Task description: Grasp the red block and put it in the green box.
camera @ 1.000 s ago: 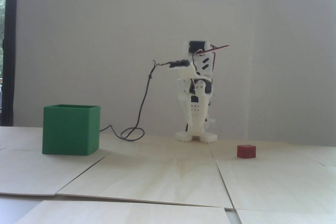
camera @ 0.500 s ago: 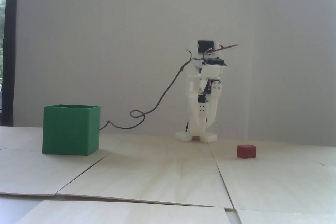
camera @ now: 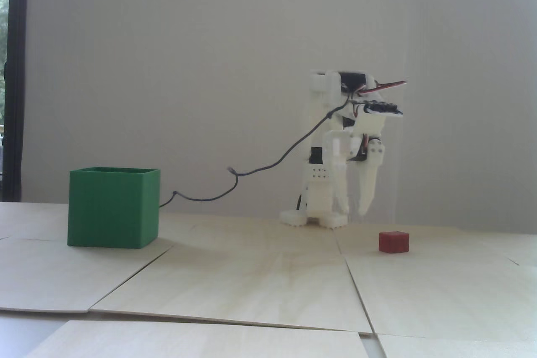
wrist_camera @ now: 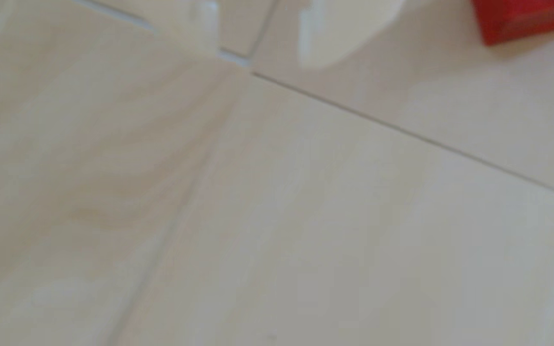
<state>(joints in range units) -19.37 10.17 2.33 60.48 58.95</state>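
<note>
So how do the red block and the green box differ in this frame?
Size: the red block is far smaller than the green box. Side: in the fixed view the block sits right of the arm's base, the box left. Form: the box shows an open top with thin walls; the block looks solid. Both stand untouched on the wooden panels.

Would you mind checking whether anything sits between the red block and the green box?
The arm's base and its cable do, slightly behind the direct line: in the fixed view only bare wooden panels lie directly between the red block and the green box.
</note>
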